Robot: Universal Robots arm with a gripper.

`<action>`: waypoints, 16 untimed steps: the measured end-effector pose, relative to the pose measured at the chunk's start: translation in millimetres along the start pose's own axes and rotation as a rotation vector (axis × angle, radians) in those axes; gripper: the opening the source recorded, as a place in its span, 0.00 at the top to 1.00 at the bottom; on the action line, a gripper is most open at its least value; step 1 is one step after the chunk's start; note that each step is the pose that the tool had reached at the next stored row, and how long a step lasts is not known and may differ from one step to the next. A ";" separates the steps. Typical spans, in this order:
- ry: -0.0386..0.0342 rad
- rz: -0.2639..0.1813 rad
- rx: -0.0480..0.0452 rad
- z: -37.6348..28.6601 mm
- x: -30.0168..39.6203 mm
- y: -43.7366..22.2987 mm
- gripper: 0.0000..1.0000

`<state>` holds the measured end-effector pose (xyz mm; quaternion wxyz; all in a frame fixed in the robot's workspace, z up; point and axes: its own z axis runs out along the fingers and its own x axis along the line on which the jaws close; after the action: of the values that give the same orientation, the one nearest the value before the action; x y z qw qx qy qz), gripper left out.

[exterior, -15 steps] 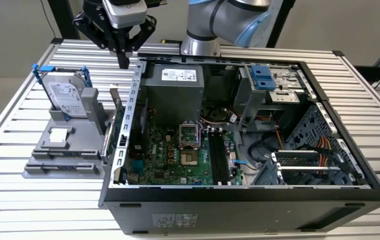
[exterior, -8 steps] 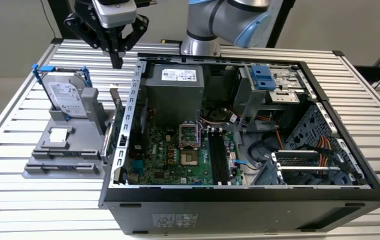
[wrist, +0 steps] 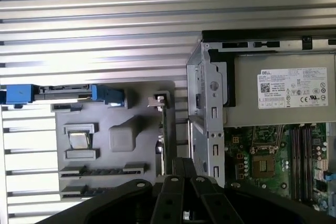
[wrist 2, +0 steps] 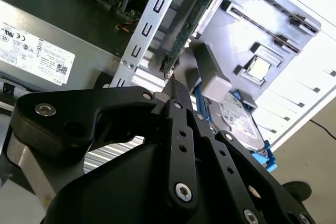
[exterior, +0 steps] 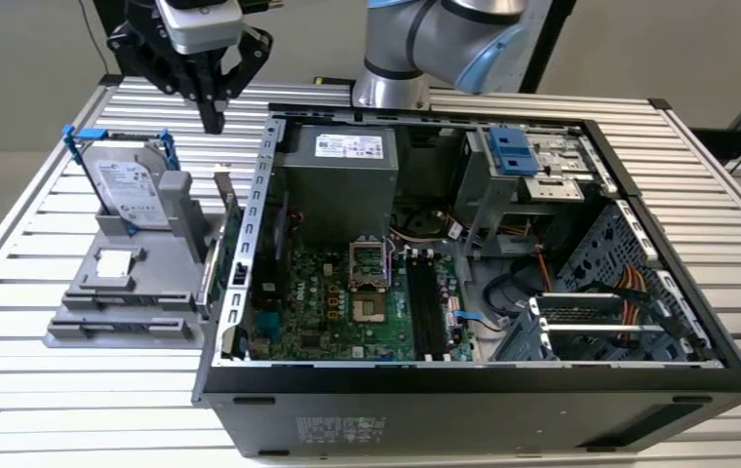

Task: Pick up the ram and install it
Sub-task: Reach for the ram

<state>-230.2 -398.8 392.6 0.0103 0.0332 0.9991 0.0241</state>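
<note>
My gripper (exterior: 214,124) hangs shut with nothing in it, above the table behind a grey parts holder (exterior: 124,292) and off the open computer case's (exterior: 475,380) back corner, on the exterior view's left. Both wrist views show its black fingers (wrist 2: 181,129) (wrist: 184,169) pressed together. I cannot make out the ram. The motherboard's long black memory slots (exterior: 420,302) (wrist: 300,153) lie inside the case. Below the fingertips a thin green card (wrist 2: 193,19) (wrist: 164,129) with a metal bracket stands on edge between holder and case wall.
A hard drive in a blue frame (exterior: 124,185) stands upright at the holder's back. A small square chip (wrist: 79,140) lies in a pocket of the holder. The power supply (exterior: 338,180) and drive cage (exterior: 533,161) fill the case's rear. The robot's base (exterior: 390,88) stands behind the case.
</note>
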 end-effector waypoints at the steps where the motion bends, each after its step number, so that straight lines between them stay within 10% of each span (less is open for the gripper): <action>1: 0.0000 0.000 0.0000 0.0 1.8 -0.1 1.00; 16: 0.0002 -0.001 0.0000 -0.3 20.3 -1.3 1.00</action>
<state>-250.5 -398.8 392.5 0.0102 0.0329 0.9991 0.0240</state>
